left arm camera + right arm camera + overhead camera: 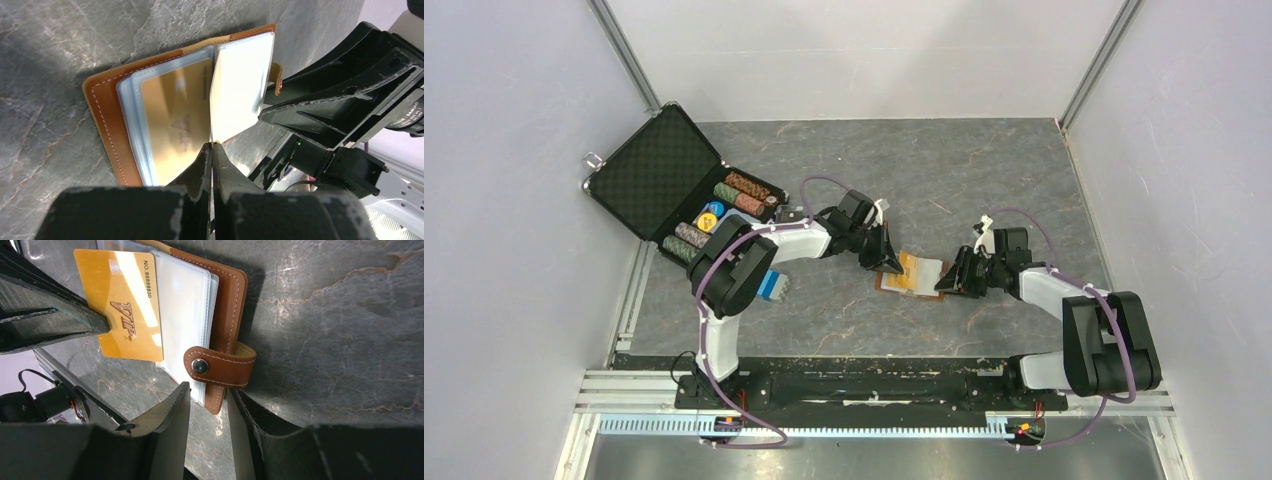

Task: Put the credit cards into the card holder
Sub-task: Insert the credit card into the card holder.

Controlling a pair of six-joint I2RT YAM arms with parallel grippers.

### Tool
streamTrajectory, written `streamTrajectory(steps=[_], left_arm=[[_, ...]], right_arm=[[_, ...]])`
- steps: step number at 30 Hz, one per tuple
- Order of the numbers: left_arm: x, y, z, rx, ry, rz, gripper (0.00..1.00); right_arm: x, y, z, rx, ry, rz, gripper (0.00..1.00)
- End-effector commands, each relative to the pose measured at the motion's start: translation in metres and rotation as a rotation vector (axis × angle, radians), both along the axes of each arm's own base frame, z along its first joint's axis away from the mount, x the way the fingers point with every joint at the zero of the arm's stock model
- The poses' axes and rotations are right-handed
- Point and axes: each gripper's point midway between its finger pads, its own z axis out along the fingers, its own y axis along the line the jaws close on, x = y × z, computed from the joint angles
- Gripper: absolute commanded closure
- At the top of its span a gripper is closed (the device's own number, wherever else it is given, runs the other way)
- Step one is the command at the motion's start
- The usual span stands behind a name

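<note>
The card holder (pixel 902 291) lies open on the table between my two grippers, its tan leather cover (pixel 102 110) under clear sleeves. My left gripper (pixel 212 146) is shut on the edge of an orange credit card (pixel 127 295) marked VIP. The card lies over the sleeves and sticks out past them. In the right wrist view the left fingers (pixel 55 320) pinch that card's outer side. My right gripper (pixel 207 390) is closing onto the card holder's (pixel 227 305) near corner beside the snap tab (pixel 220 367); leather and sleeve edges fill the gap between its fingers. Another orange card shows in a sleeve.
An open black foam-lined briefcase (pixel 659 170) holding poker chips (pixel 724 205) stands at the back left. A blue striped block (pixel 774 285) sits beside the left arm. Grey walls close in both sides.
</note>
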Motion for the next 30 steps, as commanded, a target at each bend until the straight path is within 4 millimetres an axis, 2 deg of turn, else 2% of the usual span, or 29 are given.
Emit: streamTrajectory(steps=[1, 9, 13, 17, 20, 27, 30], left_arm=[[0.003, 0.005, -0.003, 0.052, -0.05, -0.011, 0.98], [0.001, 0.008, -0.013, 0.08, -0.024, -0.005, 0.98], [0.005, 0.015, -0.01, 0.116, -0.056, 0.008, 0.98], [0.006, 0.014, -0.004, 0.117, -0.063, 0.009, 0.98], [0.009, 0.014, 0.002, 0.116, -0.08, 0.021, 0.98], [0.008, 0.021, -0.003, 0.154, -0.091, 0.02, 0.98], [0.009, 0.021, -0.001, 0.152, -0.101, 0.023, 0.98]], right_arm=[[-0.006, 0.001, -0.007, 0.008, 0.026, -0.002, 0.64], [-0.011, 0.001, -0.011, 0.009, 0.036, 0.006, 0.65], [-0.011, 0.001, -0.011, 0.01, 0.037, 0.008, 0.67], [-0.011, 0.001, -0.013, 0.009, 0.048, 0.006, 0.71], [-0.012, 0.001, -0.015, 0.007, 0.062, 0.007, 0.8], [-0.014, 0.001, -0.018, 0.005, 0.074, 0.01, 0.93], [-0.015, 0.0, -0.019, 0.003, 0.079, 0.01, 0.94]])
